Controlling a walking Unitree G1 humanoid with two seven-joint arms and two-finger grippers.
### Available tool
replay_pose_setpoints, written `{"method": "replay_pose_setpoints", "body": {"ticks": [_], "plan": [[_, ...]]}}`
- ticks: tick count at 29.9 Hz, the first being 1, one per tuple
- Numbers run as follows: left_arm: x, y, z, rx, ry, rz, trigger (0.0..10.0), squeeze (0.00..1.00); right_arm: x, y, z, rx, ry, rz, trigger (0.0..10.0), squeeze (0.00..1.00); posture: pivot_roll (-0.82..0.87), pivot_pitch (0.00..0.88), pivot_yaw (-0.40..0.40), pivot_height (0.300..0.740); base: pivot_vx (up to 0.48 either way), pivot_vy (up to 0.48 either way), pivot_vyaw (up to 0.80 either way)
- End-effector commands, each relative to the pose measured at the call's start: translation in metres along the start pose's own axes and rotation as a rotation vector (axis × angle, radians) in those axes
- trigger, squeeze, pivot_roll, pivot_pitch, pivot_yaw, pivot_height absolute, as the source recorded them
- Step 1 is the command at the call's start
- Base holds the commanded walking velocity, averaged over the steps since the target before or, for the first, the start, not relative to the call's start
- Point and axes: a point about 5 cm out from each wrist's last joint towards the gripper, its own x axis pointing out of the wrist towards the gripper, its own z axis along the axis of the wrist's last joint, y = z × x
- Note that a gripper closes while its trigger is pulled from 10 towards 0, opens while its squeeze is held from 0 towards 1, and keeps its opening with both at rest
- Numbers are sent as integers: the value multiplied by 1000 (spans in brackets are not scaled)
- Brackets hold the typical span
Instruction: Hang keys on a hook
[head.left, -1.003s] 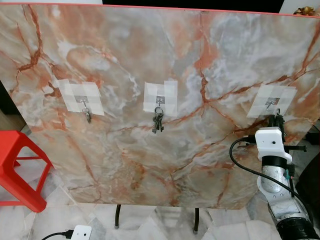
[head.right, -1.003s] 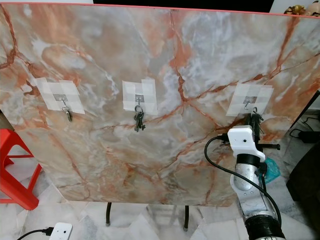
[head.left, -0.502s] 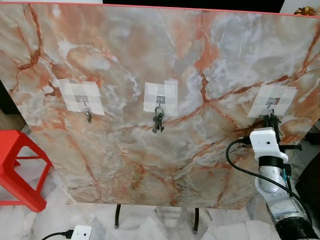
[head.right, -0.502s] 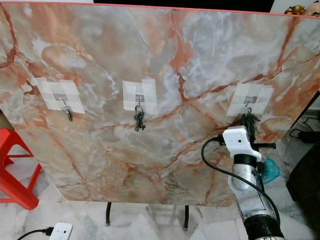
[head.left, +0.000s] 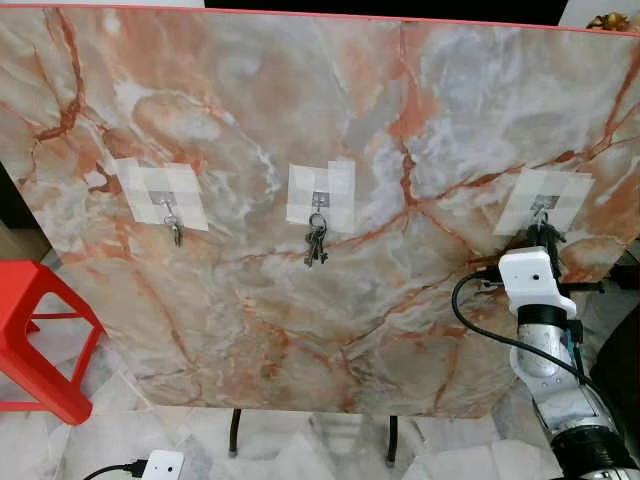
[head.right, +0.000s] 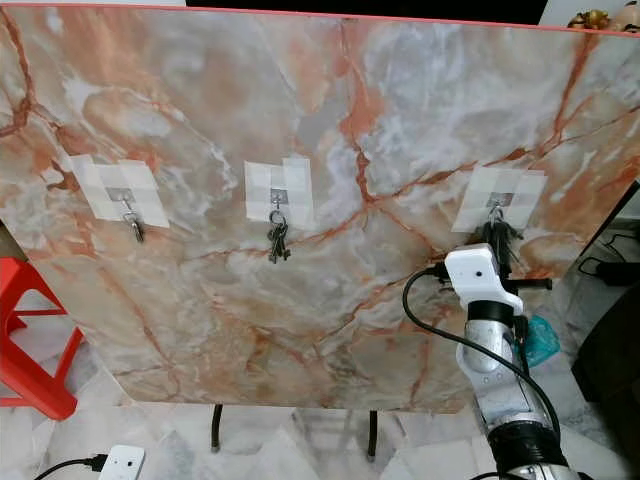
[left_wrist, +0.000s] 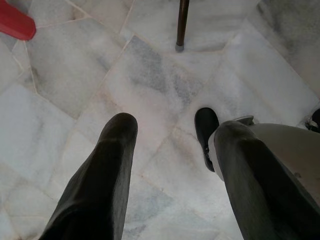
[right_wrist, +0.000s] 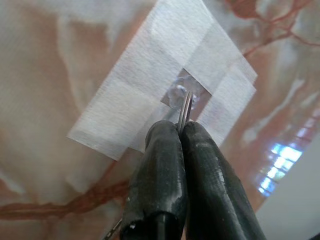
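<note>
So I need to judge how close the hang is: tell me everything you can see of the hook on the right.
The right hook is a small, shiny, metal-looking piece on a square plate, fixed to the upright marble-patterned board under overlapping strips of translucent white tape. It sits at the board's right side, level with the two other hooks. The right gripper, fingers pinched on a thin metal key ring, holds the ring's top at the hook; whether it has caught cannot be told.

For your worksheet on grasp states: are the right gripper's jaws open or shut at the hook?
Shut. The right gripper has its fingers pressed together, pinching a key ring against the taped hook.
</note>
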Motion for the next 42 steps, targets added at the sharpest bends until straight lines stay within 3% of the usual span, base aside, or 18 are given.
{"method": "replay_pose_setpoints", "body": {"ticks": [1,27,28,30,31,35,42], "plan": [[0,-3,-2,-9,4,-6,10000,0,4,-2,3,0,-10,9,10000,0,18,0,-66,740,0,0,0],[0,-3,-1,-10,3,-5,10000,0,-2,5,-4,-4,40,62,10000,0,21,0,-65,740,0,0,0],[0,-3,-1,-10,3,-5,10000,0,-3,5,-3,3,37,62,10000,502,20,0,-64,740,0,0,0],[0,-3,-2,-9,3,-5,10000,0,-3,5,-3,5,36,62,10000,502,20,0,-64,740,0,0,0],[0,-3,-2,-9,4,-5,10000,0,-3,5,-3,6,36,62,10000,800,20,0,-64,740,0,0,0],[0,-3,-2,-10,4,-6,10000,0,-4,6,-4,3,36,66,10000,843,22,0,-66,740,0,0,0],[0,-3,-2,-10,4,-5,10000,0,-6,8,-2,14,27,79,10000,827,23,0,-67,740,0,0,0]]}}
